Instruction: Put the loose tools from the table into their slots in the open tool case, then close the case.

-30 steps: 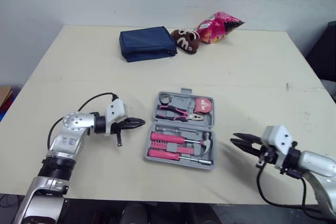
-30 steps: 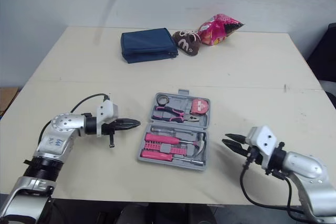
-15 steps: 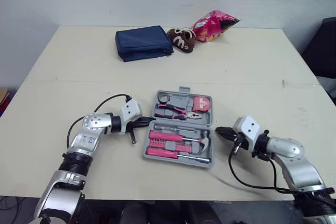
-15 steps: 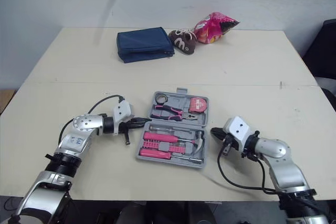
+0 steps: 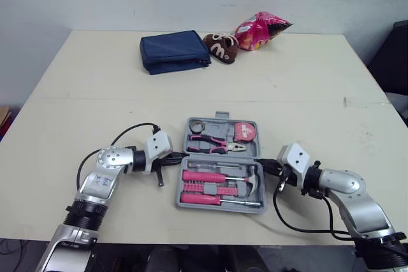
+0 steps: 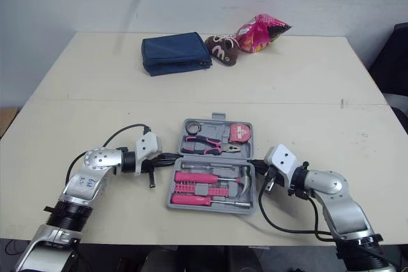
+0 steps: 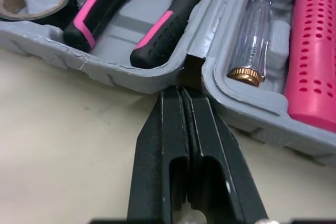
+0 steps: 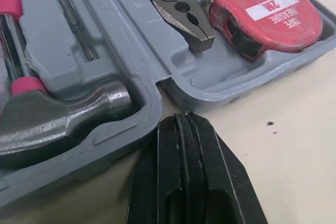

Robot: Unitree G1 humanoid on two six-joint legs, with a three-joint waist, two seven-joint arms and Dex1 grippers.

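The grey tool case (image 5: 186,185) lies open in the middle of the table. It holds pliers (image 5: 213,145), a red tape measure (image 5: 242,132), a tape roll (image 5: 196,125), a hammer (image 5: 247,178), a pink-handled driver and a clear-handled screwdriver. My left gripper (image 5: 182,155) is shut and empty. Its tip touches the hinge notch (image 7: 191,72) on the case's left side. My right gripper (image 5: 263,164) is also shut and empty, and its tip (image 8: 181,121) rests against the hinge gap on the right side, beside the hammer head (image 8: 63,116).
At the table's far side lie a navy pouch (image 5: 175,51), a brown shoe-like item (image 5: 223,46) and a pink snack bag (image 5: 261,28). A dark chair (image 5: 394,55) stands off the right edge. Bare tabletop (image 5: 319,93) surrounds the case.
Both grippers have moved inward from the table's sides until their tips meet the case's hinge ends. The right fingers, parted a second ago, are now together. The view also shifted.
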